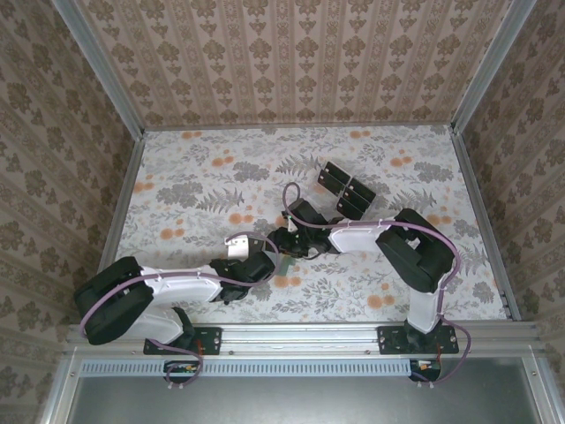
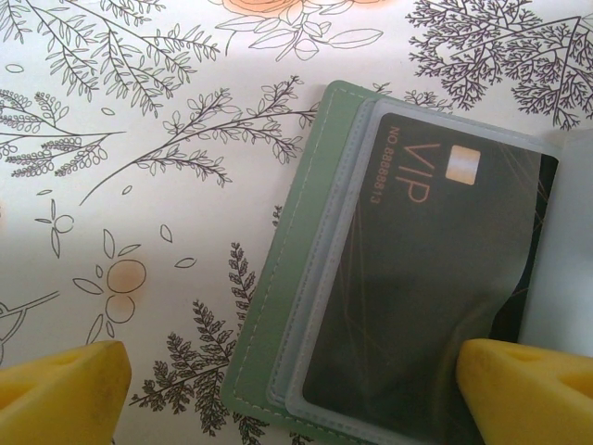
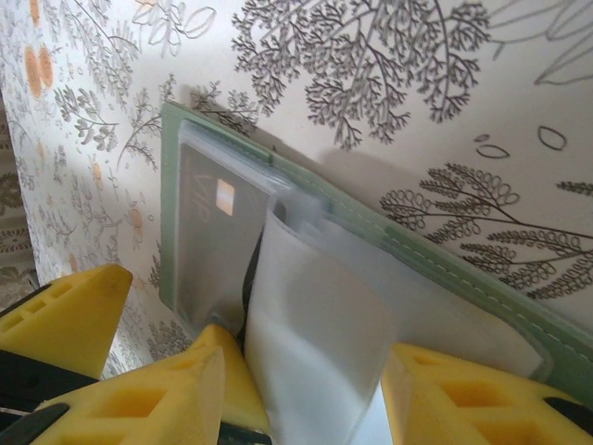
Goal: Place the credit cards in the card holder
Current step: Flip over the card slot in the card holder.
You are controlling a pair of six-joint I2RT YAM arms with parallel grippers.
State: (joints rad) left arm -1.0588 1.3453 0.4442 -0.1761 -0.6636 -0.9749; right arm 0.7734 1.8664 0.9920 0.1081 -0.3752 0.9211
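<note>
The table (image 1: 177, 177), covered in a flowered cloth, carries everything. The left arm (image 1: 177, 284) and right arm (image 1: 362, 234) both reach in from the near edge and meet around its middle.

The card holder (image 2: 278, 306) lies open there, a little left of centre, with its green cover flat on the cloth. The loose credit cards (image 1: 344, 190) sit in a small dark cluster well apart from it, toward the far edge and right of the middle. One black card marked VIP (image 2: 417, 278) is already tucked inside a clear pocket of the holder.

A clear sleeve leaf (image 3: 315, 334) stands up off the holder. The right claw (image 3: 324, 399) has this leaf between its part-closed fingers but isn't clamped on it. The left claw (image 2: 292, 394) hangs low over the holder with its fingers spread wide, holding nothing. One fingertip is over the bare cloth and the other over the carded pocket.

My reading is that the step in hand is opening the next pocket for another card. To do that well, lift the leaf only enough to expose the pocket mouth, since a harder pull would likely drag the light holder across the cloth. The left claw could press on the green cover to pin it. The next card should go in square to the pocket edges and flat, so it doesn't catch on the plastic lip.
</note>
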